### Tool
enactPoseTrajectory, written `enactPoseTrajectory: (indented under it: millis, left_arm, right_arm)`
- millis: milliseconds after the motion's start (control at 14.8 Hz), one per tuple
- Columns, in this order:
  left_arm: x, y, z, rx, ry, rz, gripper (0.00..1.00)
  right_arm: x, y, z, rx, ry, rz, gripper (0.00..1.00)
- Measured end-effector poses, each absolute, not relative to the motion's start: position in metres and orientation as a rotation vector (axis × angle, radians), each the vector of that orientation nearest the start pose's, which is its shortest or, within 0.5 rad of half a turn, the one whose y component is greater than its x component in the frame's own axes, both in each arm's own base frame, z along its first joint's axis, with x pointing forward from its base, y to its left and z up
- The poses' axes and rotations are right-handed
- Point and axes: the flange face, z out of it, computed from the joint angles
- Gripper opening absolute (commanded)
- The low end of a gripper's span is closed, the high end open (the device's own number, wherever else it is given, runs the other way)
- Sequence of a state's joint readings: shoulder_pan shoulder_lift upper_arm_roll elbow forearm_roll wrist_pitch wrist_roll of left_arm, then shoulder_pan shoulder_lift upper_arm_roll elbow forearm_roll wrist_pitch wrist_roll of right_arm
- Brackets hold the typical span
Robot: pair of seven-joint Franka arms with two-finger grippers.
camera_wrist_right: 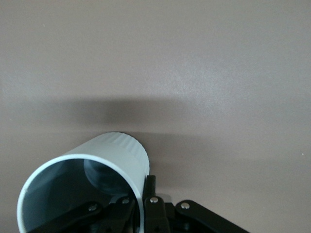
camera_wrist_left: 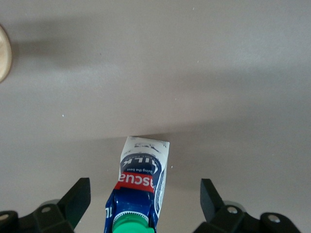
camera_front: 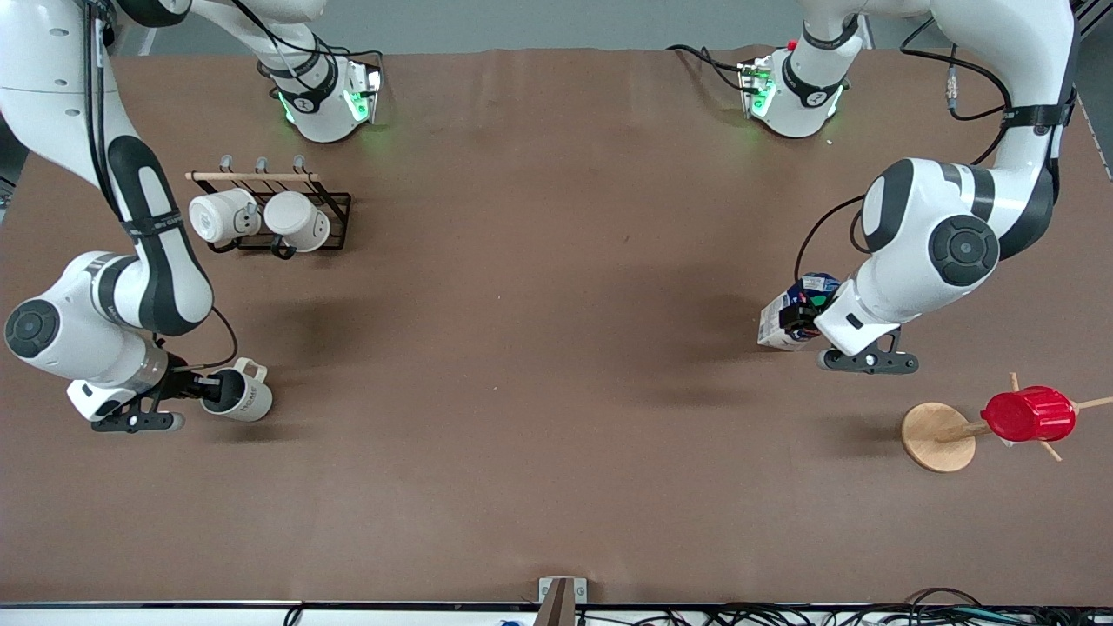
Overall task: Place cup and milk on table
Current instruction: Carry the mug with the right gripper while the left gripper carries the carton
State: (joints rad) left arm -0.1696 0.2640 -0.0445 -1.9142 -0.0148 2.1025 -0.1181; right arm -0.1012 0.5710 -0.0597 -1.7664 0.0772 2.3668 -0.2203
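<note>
The cup [camera_front: 243,396], an off-white mug with dark lettering, is tilted with its mouth toward my right gripper [camera_front: 207,385], low over the table [camera_front: 539,365] near the right arm's end. In the right wrist view the right gripper [camera_wrist_right: 141,188] is shut on the cup's rim [camera_wrist_right: 127,155], one finger inside and one outside. The milk [camera_front: 789,315], a blue-and-white carton, rests on the table near the left arm's end. In the left wrist view my left gripper [camera_wrist_left: 145,195] is open, and the milk [camera_wrist_left: 141,184] with its green cap is between the spread fingers [camera_wrist_left: 77,196], touching neither.
A black wire rack [camera_front: 335,213] with two dark-marked white mugs [camera_front: 222,216] stands near the right arm's base. A wooden peg stand [camera_front: 935,436] carrying a red ribbed cup [camera_front: 1029,414] stands nearer the front camera than the milk; its base edge shows in the left wrist view [camera_wrist_left: 4,53].
</note>
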Motion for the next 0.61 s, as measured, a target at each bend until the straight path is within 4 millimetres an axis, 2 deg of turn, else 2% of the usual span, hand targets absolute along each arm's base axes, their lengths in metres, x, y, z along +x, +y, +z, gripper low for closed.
enactPoseTrajectory:
  millis: [135,269,337,472,606]
  left_arm:
    - [0.588,-0.128,0.348,-3.146,0.137,0.136,0.99]
    - [0.587,-0.127,0.345,-3.144,0.137,0.146,0.97]
    - [0.586,-0.127,0.344,-3.143,0.138,0.151,0.96]
    - [0.583,-0.127,0.339,-3.141,0.138,0.168,0.95]
    - [0.58,-0.126,0.335,-3.138,0.138,0.183,0.94]
  right_arm:
    - [0.669,-0.09,0.271,-3.112,-0.011,-0.002,0.0]
    - [0.679,-0.056,0.313,-3.093,-0.068,0.079,0.0]
    - [0.682,-0.032,0.333,-3.085,-0.101,0.119,0.0]
    - [0.683,0.032,0.364,-3.081,-0.133,0.15,0.0]
    - [0.676,0.109,0.373,-3.087,-0.141,0.148,0.0]
